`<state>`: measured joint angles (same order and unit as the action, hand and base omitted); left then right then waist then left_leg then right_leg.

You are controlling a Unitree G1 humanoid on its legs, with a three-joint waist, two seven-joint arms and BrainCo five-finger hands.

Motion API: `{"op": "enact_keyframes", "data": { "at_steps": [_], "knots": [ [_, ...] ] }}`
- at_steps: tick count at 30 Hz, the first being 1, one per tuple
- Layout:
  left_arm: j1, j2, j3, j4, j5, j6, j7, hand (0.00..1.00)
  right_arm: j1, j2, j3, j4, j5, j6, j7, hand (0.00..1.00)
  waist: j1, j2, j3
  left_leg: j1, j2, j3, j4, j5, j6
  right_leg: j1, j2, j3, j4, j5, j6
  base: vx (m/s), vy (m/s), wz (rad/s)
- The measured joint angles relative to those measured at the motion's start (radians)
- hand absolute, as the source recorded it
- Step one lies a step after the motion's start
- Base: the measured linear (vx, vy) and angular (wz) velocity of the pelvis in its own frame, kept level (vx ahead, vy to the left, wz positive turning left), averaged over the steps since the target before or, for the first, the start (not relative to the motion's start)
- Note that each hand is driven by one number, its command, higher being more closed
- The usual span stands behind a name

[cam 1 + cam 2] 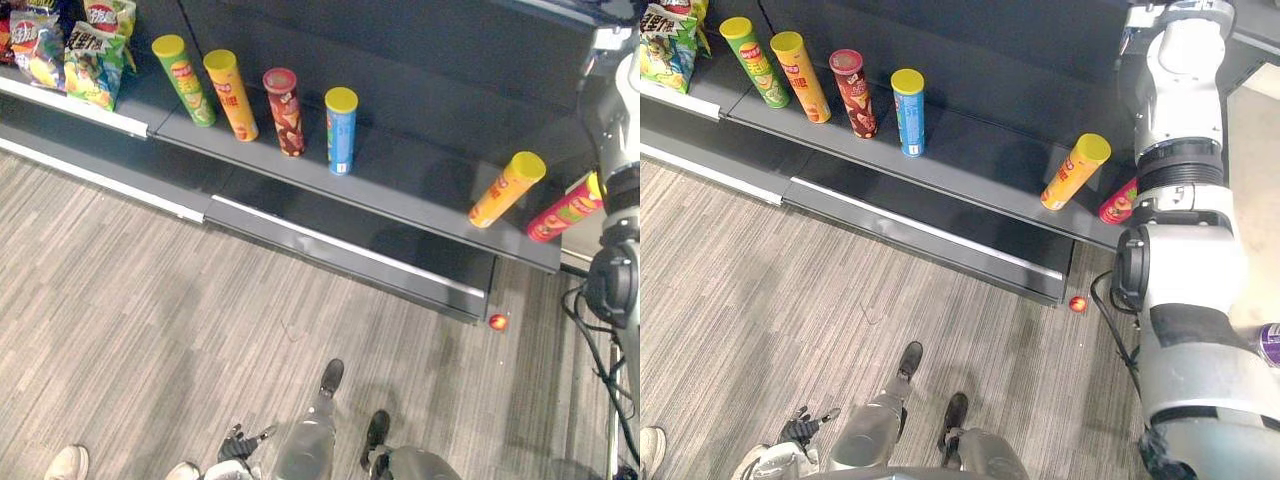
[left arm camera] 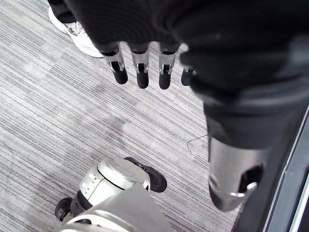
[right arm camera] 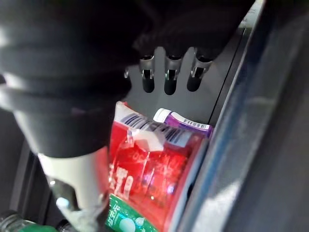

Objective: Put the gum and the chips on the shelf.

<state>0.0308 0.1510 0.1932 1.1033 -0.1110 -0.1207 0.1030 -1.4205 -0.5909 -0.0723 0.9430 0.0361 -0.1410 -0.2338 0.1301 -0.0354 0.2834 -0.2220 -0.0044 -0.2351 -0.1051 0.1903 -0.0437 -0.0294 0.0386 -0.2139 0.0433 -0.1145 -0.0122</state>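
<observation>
Several chip cans stand on the dark shelf (image 1: 420,190): green (image 1: 183,80), orange (image 1: 231,95), dark red (image 1: 284,110) and blue (image 1: 341,130). Further right, an orange can (image 1: 507,188) and a pink can (image 1: 565,212) lean over. My right arm reaches up past the shelf's right end. In the right wrist view, my right hand (image 3: 167,82) is open with straight fingers above a red packet. A white-capped purple tube and a green packet (image 3: 125,220) lie against it. My left hand (image 2: 140,72) hangs open low over the floor (image 1: 235,445).
Chip bags (image 1: 95,60) fill the shelf's far left. A small red ball (image 1: 498,321) lies on the grey carpet by the shelf's base. A person's white shoes (image 1: 68,463) stand at my lower left. A purple item (image 1: 1270,345) shows at the right edge.
</observation>
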Motion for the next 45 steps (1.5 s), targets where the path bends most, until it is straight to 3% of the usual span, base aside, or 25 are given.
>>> {"op": "enact_keyframes", "data": {
  "at_steps": [16, 20, 27, 33, 39, 45],
  "knots": [
    [0.007, -0.004, 0.053, -0.008, 0.01, 0.018, 0.0, 0.0, 0.143, 0.064, 0.0, -0.258, -0.036, 0.048, -0.029, 0.0, -0.015, 0.001, -0.032, 0.034, 0.008, 0.034, 0.0, 0.0, 0.005, 0.023, 0.0, 0.031, -0.002, 0.0, 0.0, 0.0, -0.006, -0.05],
    [0.008, -0.009, 0.072, -0.008, 0.019, 0.024, -0.001, 0.0, 0.176, 0.067, 0.0, -0.383, -0.038, 0.046, -0.042, 0.0, -0.016, 0.0, -0.053, 0.048, 0.009, 0.042, 0.0, 0.0, 0.005, 0.037, 0.0, 0.038, -0.006, 0.001, 0.0, 0.02, -0.013, -0.04],
    [0.033, -0.029, 0.089, -0.007, 0.049, 0.037, 0.0, 0.0, 0.259, 0.146, 0.001, -0.608, -0.08, 0.022, -0.051, 0.0, -0.019, -0.005, -0.108, 0.068, 0.019, 0.062, 0.0, -0.009, 0.002, 0.05, 0.004, 0.056, -0.007, 0.001, 0.0, -0.01, -0.012, -0.08],
    [0.05, -0.027, 0.09, 0.005, 0.056, 0.045, 0.011, 0.0, 0.364, 0.225, 0.032, -0.816, -0.116, -0.015, -0.062, 0.0, -0.02, -0.028, -0.142, 0.071, 0.021, 0.074, 0.0, -0.016, 0.003, 0.052, 0.003, 0.064, -0.009, 0.001, 0.001, 0.0, 0.003, -0.04],
    [0.055, -0.029, 0.088, 0.011, 0.082, 0.046, 0.013, 0.0, 0.688, 0.392, 0.216, -1.017, -0.022, -0.049, 0.045, 0.0, -0.023, -0.059, -0.168, 0.094, 0.023, 0.095, 0.0, -0.028, 0.003, 0.067, 0.002, 0.087, -0.009, 0.001, 0.001, 0.02, 0.0, -0.1],
    [0.092, -0.028, 0.087, 0.013, 0.091, 0.046, 0.014, 0.0, 1.033, 0.401, 0.402, -1.104, 0.083, -0.051, 0.198, 0.0, -0.049, -0.065, -0.175, 0.106, 0.027, 0.128, 0.0, -0.04, 0.007, 0.066, 0.001, 0.117, -0.008, -0.002, 0.008, -0.01, 0.008, -0.15]
  ]
}}
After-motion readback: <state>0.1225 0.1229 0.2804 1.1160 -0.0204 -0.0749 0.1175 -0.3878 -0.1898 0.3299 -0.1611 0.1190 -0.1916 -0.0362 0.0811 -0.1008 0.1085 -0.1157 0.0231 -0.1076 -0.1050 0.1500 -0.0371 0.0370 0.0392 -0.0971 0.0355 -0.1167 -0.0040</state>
